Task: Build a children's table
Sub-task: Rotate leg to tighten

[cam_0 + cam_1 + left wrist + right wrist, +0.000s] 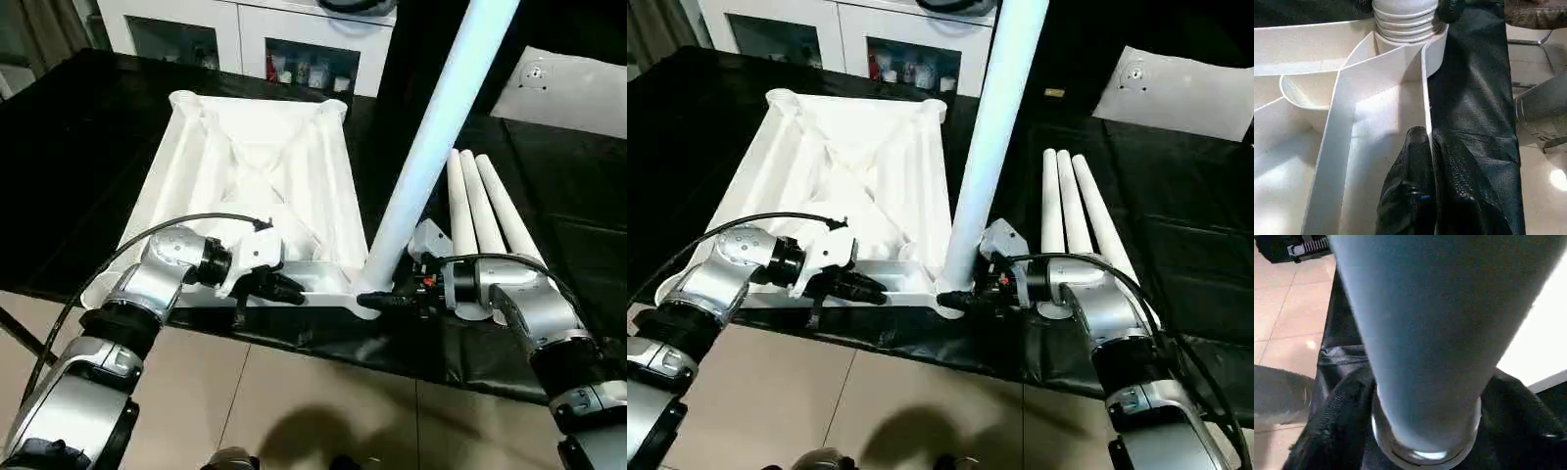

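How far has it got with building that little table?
One leg already stands in the near right corner socket of the upside-down tabletop. In hand: the right gripper sits around that leg's base, while the left gripper, fingers shut, rests at the tabletop's near edge. Left to do: three more legs lie side by side on the black cloth, and the far sockets look empty.

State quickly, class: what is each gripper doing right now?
Left gripper: shut on the tabletop rim at its near edge.
Right gripper: fingers around the base of the upright leg; a firm grip cannot be told.
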Motion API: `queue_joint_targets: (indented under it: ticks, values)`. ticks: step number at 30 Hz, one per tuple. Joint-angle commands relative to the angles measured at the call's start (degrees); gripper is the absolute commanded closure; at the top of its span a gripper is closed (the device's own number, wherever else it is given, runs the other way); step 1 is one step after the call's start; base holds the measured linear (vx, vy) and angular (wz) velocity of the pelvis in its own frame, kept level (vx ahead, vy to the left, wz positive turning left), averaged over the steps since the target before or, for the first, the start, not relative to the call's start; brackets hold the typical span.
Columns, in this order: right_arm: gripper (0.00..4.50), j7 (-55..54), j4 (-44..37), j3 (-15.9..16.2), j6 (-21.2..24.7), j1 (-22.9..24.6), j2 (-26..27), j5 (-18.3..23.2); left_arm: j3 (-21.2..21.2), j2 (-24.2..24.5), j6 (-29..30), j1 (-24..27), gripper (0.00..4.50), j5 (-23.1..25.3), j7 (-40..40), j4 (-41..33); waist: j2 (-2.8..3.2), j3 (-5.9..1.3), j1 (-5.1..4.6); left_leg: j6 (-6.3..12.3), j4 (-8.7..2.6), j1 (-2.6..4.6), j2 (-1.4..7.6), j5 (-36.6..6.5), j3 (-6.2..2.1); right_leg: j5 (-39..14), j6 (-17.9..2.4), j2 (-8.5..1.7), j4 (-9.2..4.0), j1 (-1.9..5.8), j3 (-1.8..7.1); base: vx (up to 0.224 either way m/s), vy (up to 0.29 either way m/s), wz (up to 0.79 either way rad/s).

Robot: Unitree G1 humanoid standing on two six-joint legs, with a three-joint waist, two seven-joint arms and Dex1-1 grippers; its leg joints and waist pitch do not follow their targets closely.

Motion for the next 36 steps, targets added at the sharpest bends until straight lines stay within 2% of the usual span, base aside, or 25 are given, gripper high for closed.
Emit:
queue_joint_targets:
  ticks: [1,10,14,15,17,18,19,20,21,22,23,24,25,26,27,29,30,32,33,34,35,36]
  values:
    - [1.63,1.4,0.3,0.2,-0.3,-0.7,0.0,0.4,-1.3,-1.0,-1.5,-1.0,4.50,-0.2,-1.9,-0.3,-0.09,-4.75,-0.16,5.91,-3.53,0.10,4.96,-2.5,-1.49,-20.2,-2.5,-7.02,-4.10,4.09,4.72,0.000,0.000,0.00]
    - [1.80,1.6,-1.9,-0.8,1.6,1.2,1.1,2.6,-0.1,-1.6,0.5,-0.4,4.50,-1.2,-0.4,-0.3,-0.04,-4.69,-0.02,6.00,-3.52,0.11,5.00,-2.7,-1.46,-19.7,-3.0,-7.06,-4.13,4.11,4.77,0.000,0.000,0.00]
    - [1.81,-4.4,-4.9,-2.7,5.4,3.1,5.2,4.9,2.6,-3.7,4.9,0.3,4.50,-1.5,7.4,-1.0,0.14,-4.39,-0.19,5.14,-3.70,0.35,5.08,-3.8,-1.54,-21.7,-2.6,-7.11,-4.57,3.92,4.66,0.000,0.000,0.00]
    - [1.81,-7.7,-5.0,-3.0,6.0,3.3,6.9,4.5,3.5,-4.6,6.7,0.6,4.50,-1.6,10.5,-1.4,0.13,-4.29,-0.43,4.33,-3.80,0.47,5.20,-4.7,-1.63,-23.0,-2.6,-7.20,-4.74,3.81,4.65,0.000,0.000,0.00]
    - [1.81,-16.8,-2.8,-3.5,7.2,2.5,11.6,2.5,5.7,-7.7,11.3,1.6,4.50,-2.9,17.1,-3.5,0.02,-4.14,-0.79,3.16,-3.81,0.58,4.72,-5.9,-1.69,-26.6,-1.8,-7.34,-5.45,3.89,4.38,0.000,0.000,0.00]
    - [1.81,-19.0,-2.2,-3.6,7.5,2.2,12.8,2.1,6.3,-8.5,12.5,1.8,4.50,-3.3,18.5,-4.0,0.01,-3.90,-1.43,2.48,-3.80,0.57,4.46,-6.5,-1.71,-29.3,-0.8,-7.17,-6.08,3.83,4.03,0.000,0.000,0.00]
    - [1.81,-20.6,-1.7,-3.8,7.7,2.0,13.6,1.7,6.7,-9.1,13.4,1.9,4.50,-3.6,19.5,-4.4,0.04,-3.94,-1.66,2.15,-3.76,0.71,4.50,-6.8,-1.72,-30.1,-0.6,-7.24,-6.14,3.84,4.00,0.000,0.000,0.00]
    - [1.81,-22.9,-0.8,-4.1,7.9,1.5,15.0,1.5,7.2,-10.1,14.7,2.0,4.50,-3.7,21.6,-5.0,-0.03,-3.89,-1.85,2.53,-3.58,0.60,3.94,-6.9,-1.57,-31.9,0.7,-7.23,-6.58,3.96,3.92,0.000,0.000,0.00]
    - [1.81,-30.1,2.1,-5.1,8.2,-0.5,19.1,0.5,8.7,-13.1,18.5,1.9,4.50,-3.6,28.4,-6.4,-0.12,-3.91,-1.99,2.53,-3.64,0.61,4.05,-6.6,-1.55,-31.9,0.6,-7.25,-6.47,3.89,3.98,0.000,0.000,0.00]
    - [1.81,-30.1,2.1,-5.1,8.2,-0.5,19.1,0.5,8.7,-13.1,18.5,1.9,4.50,-3.6,28.4,-6.4,0.13,-3.75,-2.47,2.27,-3.64,0.76,4.12,-7.0,-1.71,-32.9,0.6,-7.13,-6.95,3.68,3.55,0.000,0.000,0.00]
    - [1.81,-34.6,4.1,-5.7,8.5,-2.1,21.6,-0.3,9.7,-15.3,20.7,1.6,4.50,-3.2,33.1,-7.0,-0.34,-4.00,-2.69,2.53,-3.53,0.70,3.98,-6.6,-1.55,-32.3,1.0,-7.11,-6.73,3.91,3.75,0.000,0.000,0.00]
    - [1.81,-37.7,5.5,-6.2,8.8,-3.2,23.1,-0.7,10.3,-16.8,21.9,1.2,4.50,-2.9,36.2,-7.4,-0.13,-3.90,-2.92,2.60,-3.65,0.72,4.12,-6.3,-1.63,-31.6,0.5,-7.10,-6.58,3.67,3.82,0.000,0.000,0.00]
    - [1.81,-40.8,6.5,-6.6,9.5,-4.2,24.5,-1.2,10.9,-18.2,23.1,0.9,4.50,-2.6,39.1,-7.9,-0.05,-4.07,-3.00,3.10,-3.61,0.56,4.04,-6.1,-1.66,-30.7,0.5,-7.08,-6.56,3.97,3.81,0.000,0.000,0.00]
    - [1.81,-43.5,7.8,-7.0,10.4,-5.3,25.8,-1.4,11.4,-20.0,24.5,0.4,4.50,-2.5,41.8,-8.6,0.06,-4.09,-3.10,3.36,-3.68,0.53,4.20,-5.8,-1.67,-29.6,0.2,-7.10,-6.30,3.90,4.04,0.000,0.000,0.00]
    - [1.81,-46.6,9.1,-7.7,11.1,-6.5,27.3,-1.6,11.6,-21.9,25.8,0.0,4.50,-2.2,44.6,-9.6,-0.05,-4.38,-3.20,4.26,-3.76,0.50,4.59,-4.2,-1.73,-25.2,-1.3,-6.96,-5.55,3.86,4.34,0.000,0.000,0.00]
    - [1.81,-48.0,9.5,-8.1,11.0,-6.9,28.0,-1.8,11.5,-22.7,26.2,-0.2,4.50,-1.9,45.7,-10.0,0.09,-4.60,-3.07,4.93,-3.74,0.51,4.75,-2.9,-1.77,-21.9,-2.6,-7.07,-4.91,3.81,4.63,0.000,0.000,0.00]
    - [1.81,-49.0,9.6,-8.3,10.6,-7.1,28.7,-2.2,11.6,-23.7,26.7,-0.5,4.50,-1.7,47.3,-10.5,0.06,-4.78,-2.94,6.23,-3.62,0.37,4.84,-1.4,-1.68,-17.4,-3.9,-7.10,-4.16,3.80,4.97,0.000,0.000,0.00]
    - [1.81,-49.8,9.8,-8.9,9.9,-7.2,29.3,-2.4,11.6,-24.4,27.6,-0.4,4.50,-1.5,47.8,-11.6,-0.03,-4.92,-2.92,7.30,-3.58,0.02,4.77,0.4,-1.74,-14.5,-4.8,-7.19,-3.54,4.10,5.04,0.000,0.000,0.00]
    - [1.81,-50.1,10.1,-9.6,9.4,-7.3,29.4,-2.2,11.5,-24.4,28.0,-0.3,4.50,-1.3,47.8,-12.1,0.15,-5.09,-2.86,8.92,-3.44,0.05,4.82,2.5,-1.69,-11.1,-6.2,-7.20,-3.08,4.01,5.15,0.000,0.000,0.00]
    - [1.81,-49.9,10.1,-10.0,9.0,-7.2,29.2,-2.1,11.3,-24.3,28.1,-0.3,4.50,-1.2,47.4,-12.4,0.18,-5.12,-2.86,9.34,-3.40,0.03,4.87,2.9,-1.69,-10.4,-6.5,-7.19,-2.93,4.02,5.16,0.000,0.000,0.00]
    - [1.46,-50.0,10.1,-10.1,8.8,-7.2,29.2,-2.1,11.3,-24.3,28.3,-0.2,4.50,-1.1,47.4,-12.6,0.14,-5.16,-2.83,10.11,-3.30,-0.08,4.75,3.5,-1.64,-9.7,-6.8,-7.20,-2.87,4.05,5.13,0.000,0.000,0.00]
    - [1.11,-50.1,10.4,-10.7,8.2,-7.4,28.7,-2.1,11.1,-24.0,29.3,0.2,4.50,-0.8,47.3,-13.5,0.36,-5.15,-2.83,10.35,-3.25,-0.10,4.75,3.4,-1.59,-9.9,-6.9,-7.25,-2.99,4.02,5.13,0.000,0.000,0.00]
